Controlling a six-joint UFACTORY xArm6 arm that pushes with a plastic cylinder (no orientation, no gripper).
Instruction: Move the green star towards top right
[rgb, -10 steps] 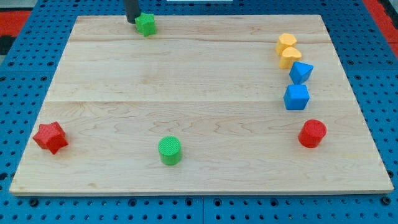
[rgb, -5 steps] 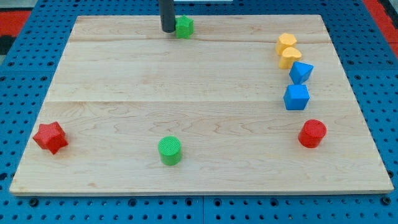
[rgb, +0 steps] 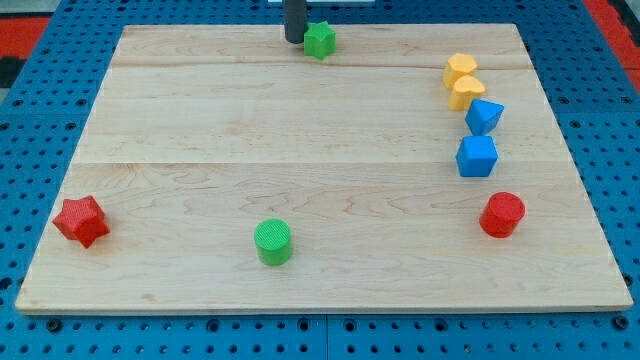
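The green star (rgb: 320, 40) lies near the top edge of the wooden board (rgb: 300, 130), about at the middle of its width. My tip (rgb: 294, 39) stands right against the star's left side. Only the rod's lower part shows at the view's top.
A green cylinder (rgb: 273, 242) sits near the bottom centre. A red star (rgb: 81, 221) is at bottom left. At the right are two yellow blocks (rgb: 463, 81), a blue block (rgb: 484, 116), a blue cube (rgb: 477, 156) and a red cylinder (rgb: 501, 215).
My tip and the green star have moved to the view's right along the top edge, the star staying just right of the tip. The other blocks have not moved.
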